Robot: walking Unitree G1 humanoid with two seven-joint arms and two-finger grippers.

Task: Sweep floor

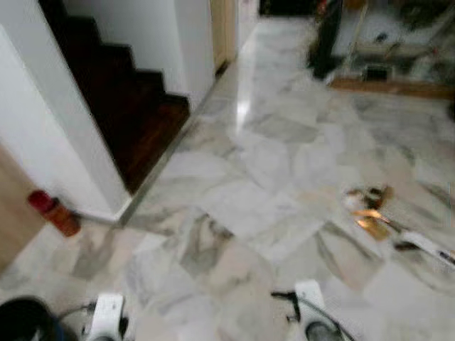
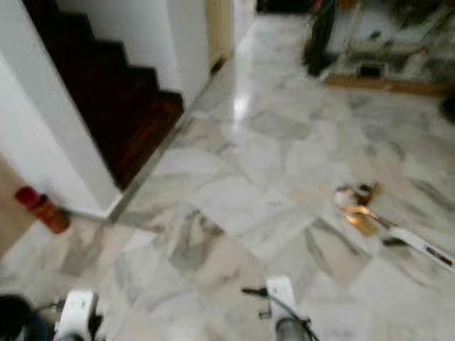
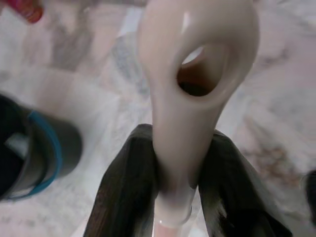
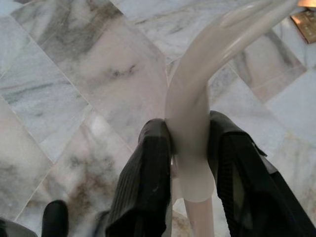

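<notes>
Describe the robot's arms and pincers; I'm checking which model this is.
Each pincer has two long black fingers with fine ribbing, seen on the left pincer and the right pincer. In the head views the wrists are pale, blocky housings, and a thin black cable runs along the right one.

Right gripper (image 4: pixel 190 163) — clamped around cream handle (image 4: pixel 195 98)

Far shelf (image 1: pixel 387 42) clutter is blurred beyond telling.
</notes>
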